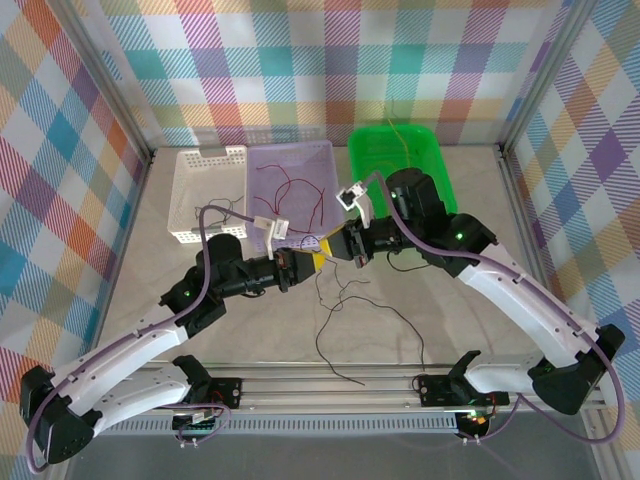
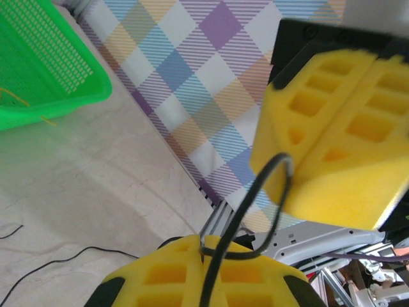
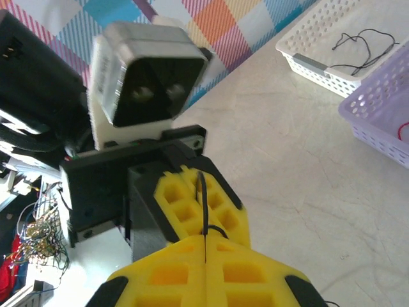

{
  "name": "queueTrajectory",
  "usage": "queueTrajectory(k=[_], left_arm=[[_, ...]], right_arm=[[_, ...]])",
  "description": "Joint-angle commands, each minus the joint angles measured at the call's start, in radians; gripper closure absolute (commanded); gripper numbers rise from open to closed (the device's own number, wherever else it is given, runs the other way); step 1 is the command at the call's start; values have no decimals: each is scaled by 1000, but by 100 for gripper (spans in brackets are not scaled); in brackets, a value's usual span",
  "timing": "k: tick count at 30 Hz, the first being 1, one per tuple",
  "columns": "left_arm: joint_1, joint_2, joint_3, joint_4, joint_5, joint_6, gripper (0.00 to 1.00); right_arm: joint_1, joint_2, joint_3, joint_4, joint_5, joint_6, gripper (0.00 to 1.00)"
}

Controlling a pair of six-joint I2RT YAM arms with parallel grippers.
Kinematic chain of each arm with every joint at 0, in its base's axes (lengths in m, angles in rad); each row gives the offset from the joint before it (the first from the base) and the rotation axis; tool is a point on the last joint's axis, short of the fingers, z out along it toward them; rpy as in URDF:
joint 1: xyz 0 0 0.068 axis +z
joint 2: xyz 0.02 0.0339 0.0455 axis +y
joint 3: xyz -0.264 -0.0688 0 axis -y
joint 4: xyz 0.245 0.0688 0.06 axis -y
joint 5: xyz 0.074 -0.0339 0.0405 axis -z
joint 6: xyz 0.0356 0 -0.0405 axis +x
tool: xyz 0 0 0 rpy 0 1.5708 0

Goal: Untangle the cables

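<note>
Over the middle of the table my left gripper (image 1: 318, 260) and my right gripper (image 1: 345, 246) meet tip to tip, both shut on the same black cable. In the left wrist view the left gripper (image 2: 206, 246) pinches the black cable (image 2: 255, 192), which loops up to the right gripper's yellow fingers (image 2: 319, 109). In the right wrist view the right gripper (image 3: 204, 240) clamps the cable (image 3: 203, 195) just in front of the left gripper's fingers (image 3: 182, 198). Black cable strands (image 1: 345, 300) hang from the grippers and trail over the table toward the near edge.
At the back stand a white basket (image 1: 208, 190) holding black cables, a lilac basket (image 1: 292, 185) holding red cables, and a green basket (image 1: 395, 155) holding an orange-yellow cable. The metal rail (image 1: 330, 380) runs along the near edge.
</note>
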Motion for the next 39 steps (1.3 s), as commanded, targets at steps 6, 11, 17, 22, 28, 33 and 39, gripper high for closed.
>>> queueTrajectory(k=[6, 11, 17, 22, 28, 33, 39], left_arm=[[-10, -56, 44, -85, -99, 32, 100], [-9, -82, 71, -133, -153, 47, 100], [-7, -105, 119, -214, -222, 76, 100], [-3, -109, 178, -283, -272, 105, 100], [26, -46, 363, -438, -329, 186, 100], [99, 82, 604, -559, -324, 257, 100], [187, 226, 829, -636, -287, 298, 100]], right_arm=[[-69, -116, -82, 47, 72, 50, 69], [-124, -223, -165, 73, 156, 79, 43], [-163, -355, -280, 74, 243, 79, 23], [-179, -435, -346, 42, 294, 75, 9], [-184, -500, -410, 21, 318, 51, 2], [-184, -501, -472, 16, 285, 24, 1], [-184, -438, -578, 117, 134, 71, 2]])
